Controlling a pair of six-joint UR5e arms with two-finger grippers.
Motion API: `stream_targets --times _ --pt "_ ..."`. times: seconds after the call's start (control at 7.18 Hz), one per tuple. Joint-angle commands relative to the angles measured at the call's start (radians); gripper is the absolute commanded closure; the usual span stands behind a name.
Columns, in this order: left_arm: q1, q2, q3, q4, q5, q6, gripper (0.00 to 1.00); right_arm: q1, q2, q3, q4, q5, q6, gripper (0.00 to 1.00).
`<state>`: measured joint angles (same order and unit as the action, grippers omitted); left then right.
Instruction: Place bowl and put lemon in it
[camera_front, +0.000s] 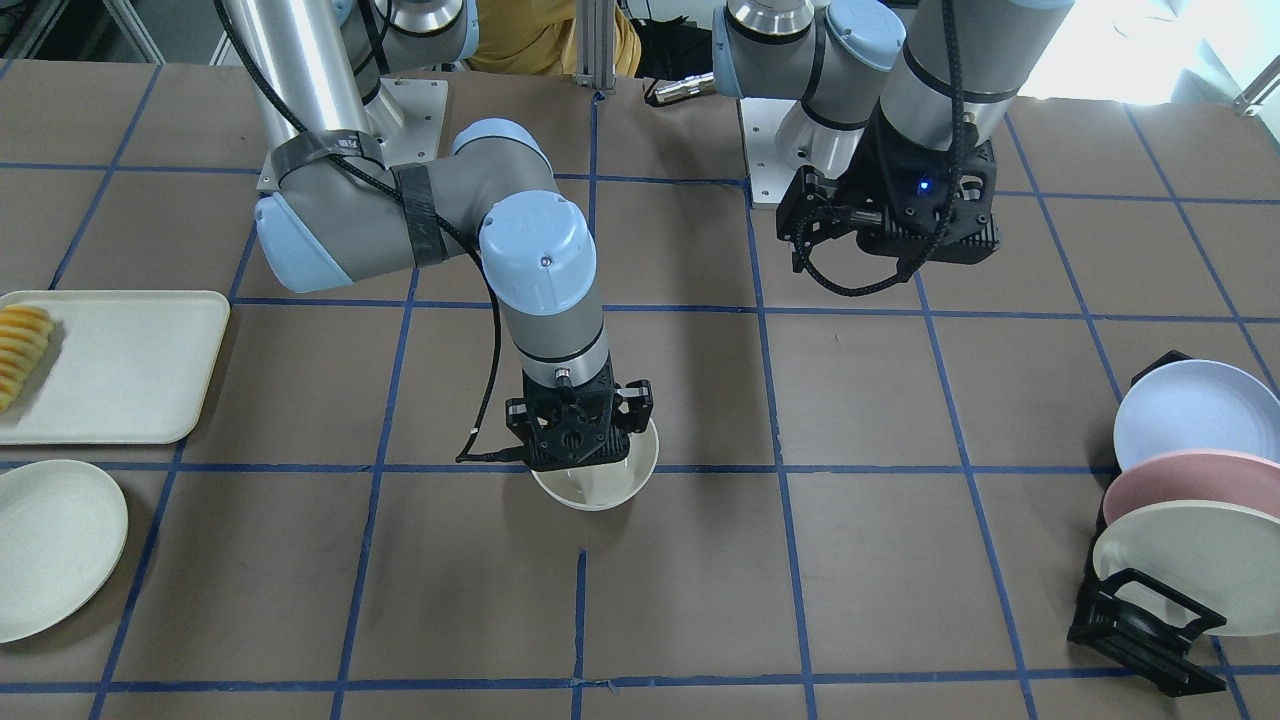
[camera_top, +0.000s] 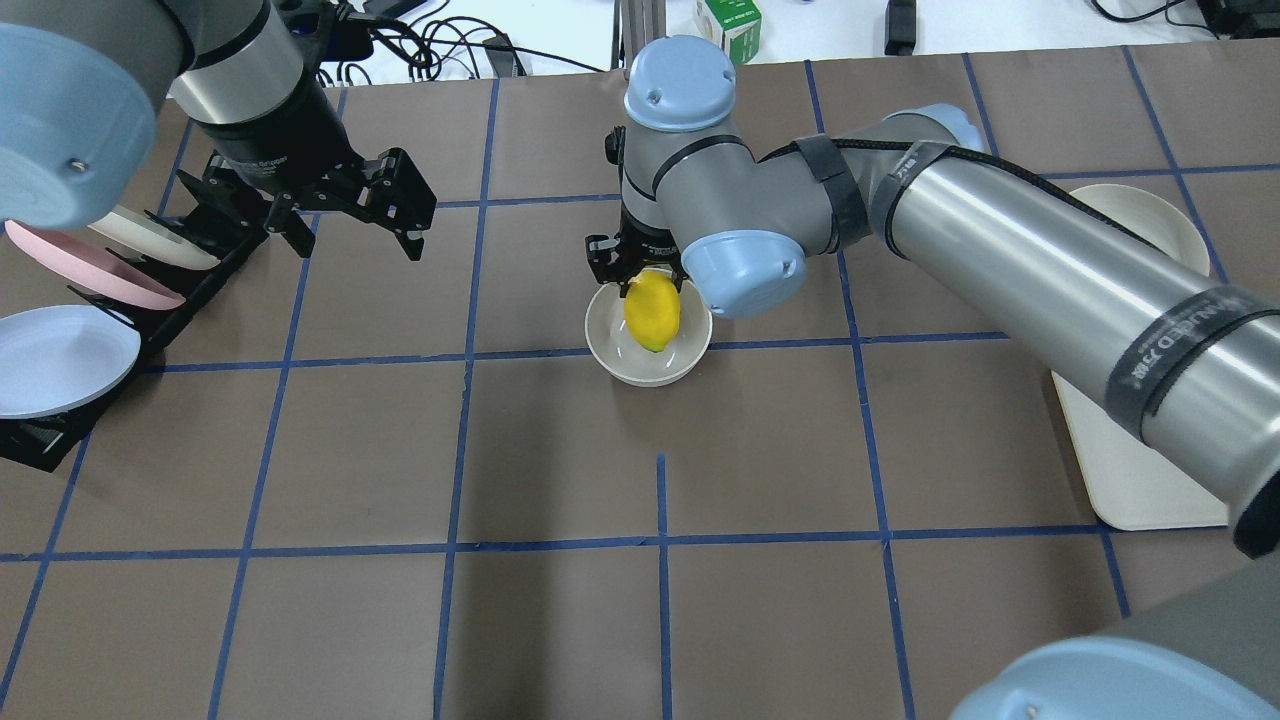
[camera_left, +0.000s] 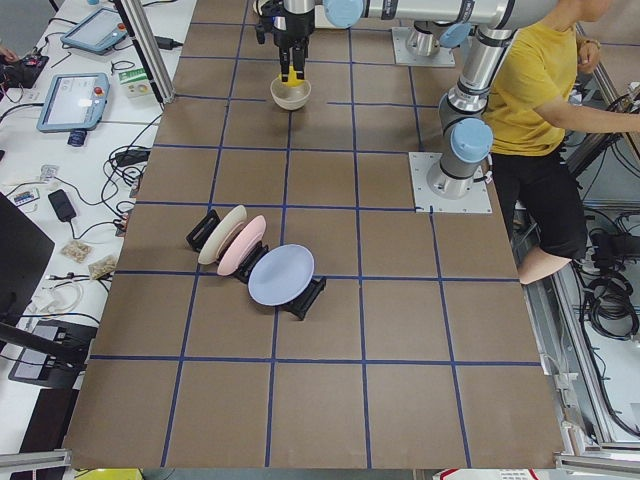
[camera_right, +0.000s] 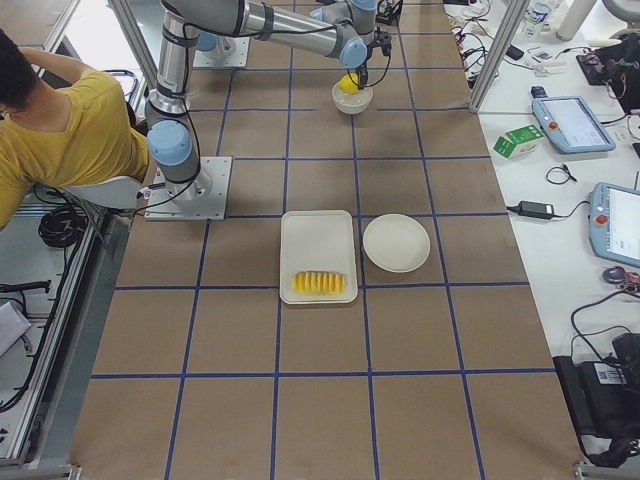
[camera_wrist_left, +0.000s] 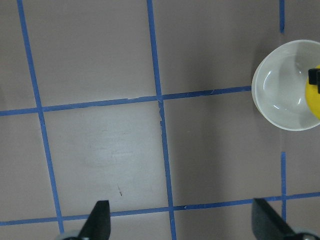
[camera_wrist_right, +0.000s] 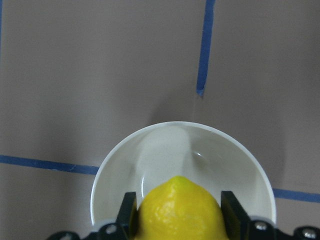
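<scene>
The cream bowl (camera_top: 648, 366) stands upright on the table near the middle, and also shows in the front view (camera_front: 598, 492) and the left wrist view (camera_wrist_left: 280, 95). My right gripper (camera_top: 651, 292) points straight down over it and is shut on the yellow lemon (camera_top: 652, 312). The right wrist view shows the lemon (camera_wrist_right: 180, 210) clamped between both fingers, just above the bowl's opening (camera_wrist_right: 175, 145). I cannot tell if it touches the bowl. My left gripper (camera_top: 355, 232) is open and empty, hovering above the table near the plate rack, well apart from the bowl.
A black rack (camera_top: 190, 290) holds blue, pink and cream plates (camera_front: 1195, 410) on my left side. On my right side lie a cream tray (camera_front: 130, 370) with a ridged bread roll and a flat cream plate (camera_front: 50, 545). A person in yellow (camera_left: 530, 80) stands behind the robot.
</scene>
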<state>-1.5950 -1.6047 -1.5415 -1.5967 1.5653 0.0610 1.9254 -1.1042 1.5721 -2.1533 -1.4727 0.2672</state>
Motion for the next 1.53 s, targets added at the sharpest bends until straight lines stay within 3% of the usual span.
stream_targets --times 0.0,0.28,0.56,0.7,1.11,1.39 --pt "0.001 0.000 -0.002 0.000 -0.004 0.000 0.00 0.001 0.027 0.011 -0.020 0.046 0.056 0.89" --pt "0.009 0.000 -0.002 0.000 -0.025 -0.001 0.00 0.001 0.053 0.070 -0.170 0.046 0.050 0.77" --pt "0.009 0.003 0.000 -0.002 -0.024 -0.003 0.00 0.001 0.058 0.141 -0.322 0.043 0.046 0.58" --pt "0.009 0.003 0.003 -0.002 -0.022 -0.003 0.00 0.001 0.058 0.144 -0.318 0.045 0.043 0.04" --pt "0.009 0.008 0.001 -0.003 -0.025 -0.003 0.00 -0.003 0.018 0.137 -0.228 0.042 0.026 0.00" --pt "0.006 0.015 0.000 -0.006 -0.013 -0.007 0.00 -0.026 -0.104 0.131 -0.005 0.014 0.024 0.00"
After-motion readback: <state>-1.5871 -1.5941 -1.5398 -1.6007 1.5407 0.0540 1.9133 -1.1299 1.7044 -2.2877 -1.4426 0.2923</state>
